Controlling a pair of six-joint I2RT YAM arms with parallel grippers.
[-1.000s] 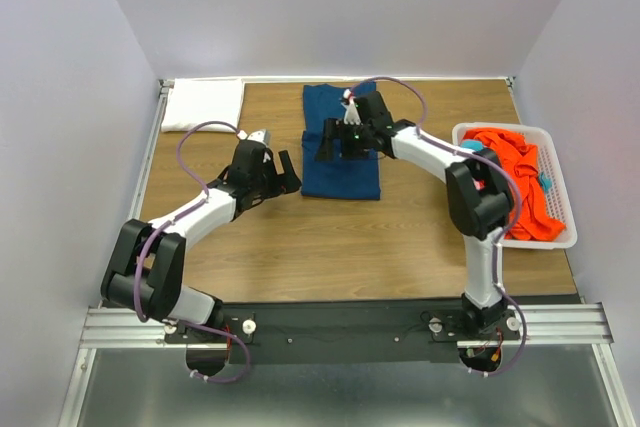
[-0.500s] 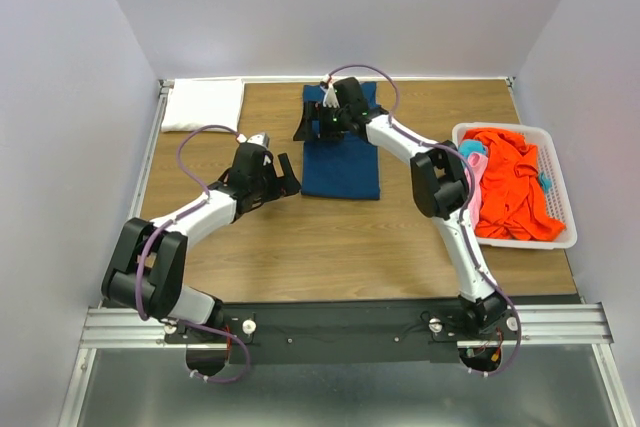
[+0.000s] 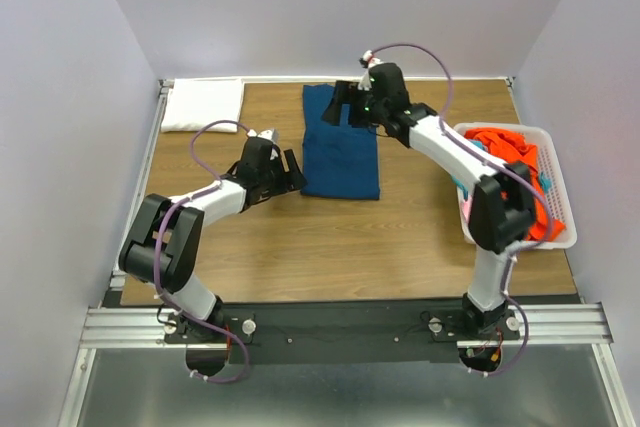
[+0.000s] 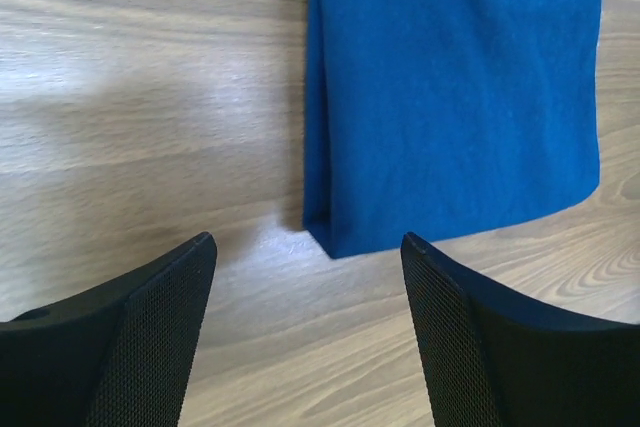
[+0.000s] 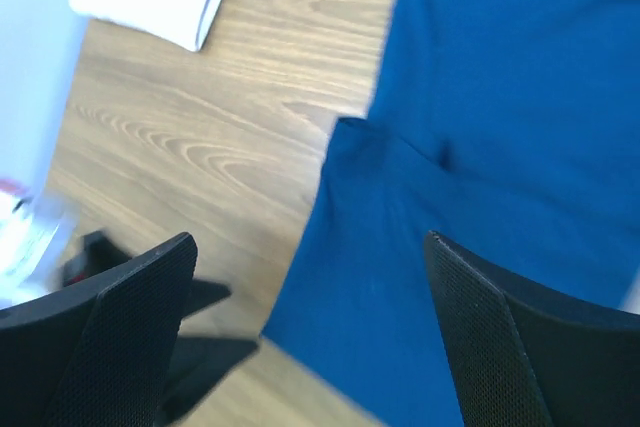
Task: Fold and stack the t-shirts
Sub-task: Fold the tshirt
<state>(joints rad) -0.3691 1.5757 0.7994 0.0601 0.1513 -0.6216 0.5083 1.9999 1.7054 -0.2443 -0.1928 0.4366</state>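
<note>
Left gripper (image 4: 310,247) and right gripper (image 5: 310,242), both jaws apart and empty, flank one folded blue t-shirt (image 3: 342,152) (near-left corner, far edge); one white t-shirt (image 3: 203,104) lies well apart to its far left, table (image 3: 400,237) wood showing between.

Overhead; close wrist views, probably same t-shirt (image 3: 340,162)

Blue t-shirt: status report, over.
Left hand open, empty, at near-left corner of blue t-shirt. Right hand open over its far end. Shirt folded flat; nothing in the way.
</note>
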